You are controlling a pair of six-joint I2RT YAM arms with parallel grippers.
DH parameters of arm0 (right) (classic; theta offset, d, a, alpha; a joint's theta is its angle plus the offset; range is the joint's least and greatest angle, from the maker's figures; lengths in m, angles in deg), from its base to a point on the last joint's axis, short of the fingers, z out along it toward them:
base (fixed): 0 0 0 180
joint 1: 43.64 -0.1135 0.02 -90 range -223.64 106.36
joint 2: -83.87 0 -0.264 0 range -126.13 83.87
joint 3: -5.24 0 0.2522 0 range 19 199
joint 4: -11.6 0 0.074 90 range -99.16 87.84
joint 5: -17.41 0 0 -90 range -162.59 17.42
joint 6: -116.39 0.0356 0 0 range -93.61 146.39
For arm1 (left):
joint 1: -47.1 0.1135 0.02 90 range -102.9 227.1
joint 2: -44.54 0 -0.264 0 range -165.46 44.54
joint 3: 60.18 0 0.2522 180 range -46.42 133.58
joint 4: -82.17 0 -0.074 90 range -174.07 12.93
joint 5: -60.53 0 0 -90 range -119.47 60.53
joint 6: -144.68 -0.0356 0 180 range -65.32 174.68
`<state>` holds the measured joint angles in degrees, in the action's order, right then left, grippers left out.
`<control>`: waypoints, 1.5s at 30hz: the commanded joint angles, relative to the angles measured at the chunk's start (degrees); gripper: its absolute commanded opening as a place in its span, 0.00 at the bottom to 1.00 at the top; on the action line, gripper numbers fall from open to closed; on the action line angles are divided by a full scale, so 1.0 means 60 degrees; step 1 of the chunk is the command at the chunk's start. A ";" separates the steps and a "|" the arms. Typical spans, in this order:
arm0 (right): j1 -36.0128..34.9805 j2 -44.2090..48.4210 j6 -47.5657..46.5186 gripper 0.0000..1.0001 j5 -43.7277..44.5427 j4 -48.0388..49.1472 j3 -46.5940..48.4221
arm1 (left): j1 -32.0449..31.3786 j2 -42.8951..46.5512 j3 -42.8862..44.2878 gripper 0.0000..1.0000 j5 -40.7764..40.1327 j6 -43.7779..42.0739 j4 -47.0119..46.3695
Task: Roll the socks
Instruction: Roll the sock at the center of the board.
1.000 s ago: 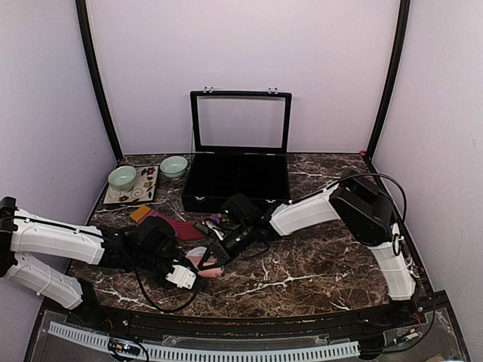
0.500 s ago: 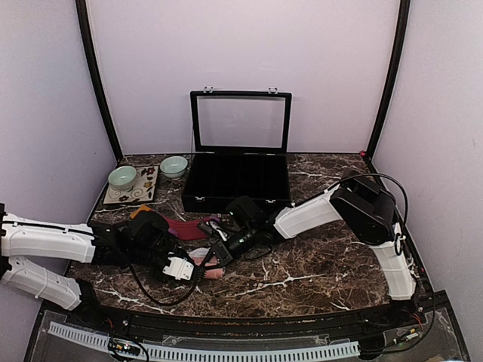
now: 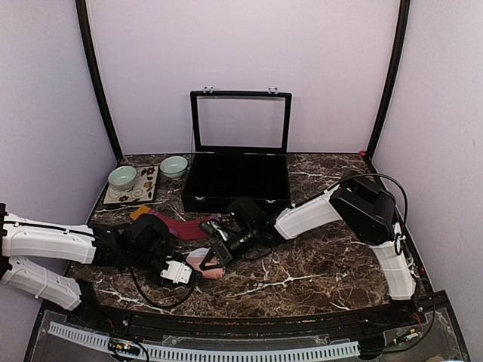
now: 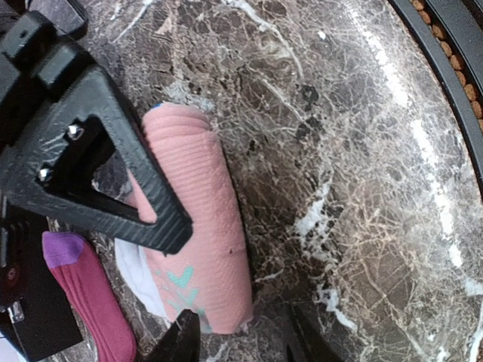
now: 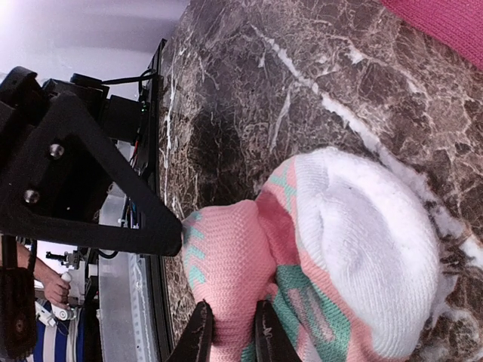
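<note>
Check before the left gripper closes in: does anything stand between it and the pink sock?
Nothing visible does. The pink sock lies rolled right at the open left gripper; the right gripper pinches it from the side, not between them.

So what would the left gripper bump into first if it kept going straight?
Most likely the pink sock. Its rolled end lies right in front of the left gripper, between the open jaws. Depth is hard to judge, but nothing else seems nearer.
</note>
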<state>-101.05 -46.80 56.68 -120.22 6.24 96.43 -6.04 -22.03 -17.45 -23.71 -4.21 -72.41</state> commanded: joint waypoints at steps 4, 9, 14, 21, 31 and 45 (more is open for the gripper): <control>-0.0042 -0.1600 0.0497 0.00 0.1655 -0.3551 -0.1391 | 0.0025 -0.0324 -0.0098 0.38 0.0175 -0.0117 -0.0864; 0.0028 -0.1540 0.0468 0.00 0.1535 -0.3579 -0.1435 | 0.0025 -0.0527 0.0127 0.37 0.0140 0.0084 -0.1017; 0.0061 -0.1592 0.0417 0.00 0.1433 -0.3669 -0.1316 | 0.0010 -0.0478 0.0216 0.38 0.0251 0.0001 -0.0930; 0.0076 -0.1516 0.0541 0.00 0.1380 -0.3543 -0.1359 | -0.0019 -0.1500 0.0648 0.38 0.0206 0.0137 -0.1062; 0.0116 -0.1332 0.1107 0.00 0.1422 -0.2755 -0.1783 | -0.0034 -0.2227 0.1056 0.14 0.0370 0.0037 -0.0610; 0.0162 -0.0478 0.1902 0.99 0.2301 -0.1387 -0.2779 | 0.0822 -0.4028 0.1658 0.17 0.1007 0.0309 0.0876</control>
<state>-100.72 -41.03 66.14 -119.94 16.91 87.69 -3.73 -38.92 -8.64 -18.18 -3.93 -75.43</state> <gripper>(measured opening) 0.989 0.167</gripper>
